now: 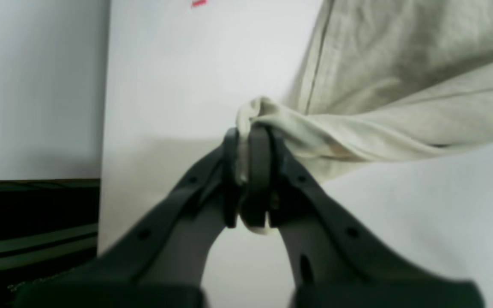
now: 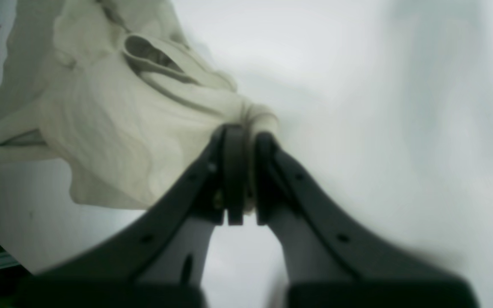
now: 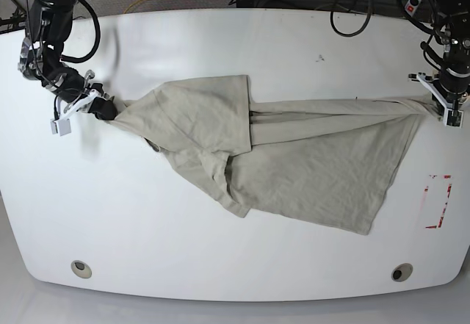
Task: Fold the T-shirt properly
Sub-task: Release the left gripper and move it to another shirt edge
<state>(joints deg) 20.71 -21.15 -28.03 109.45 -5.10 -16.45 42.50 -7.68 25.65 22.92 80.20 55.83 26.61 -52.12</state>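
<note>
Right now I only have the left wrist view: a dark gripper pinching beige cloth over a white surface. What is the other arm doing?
Observer: The right gripper is shut on another bunched part of the T-shirt.
Operator: Is the shirt flat?
Observer: No. In the base view it is stretched across the table between both grippers, with its middle part crumpled.
Operator: Anything else on the table?
Observer: A red rectangle outline lies near the left gripper, clear of the cloth.

T-shirt (image 3: 294,162) on table (image 3: 220,250), stretched between hands.
</note>
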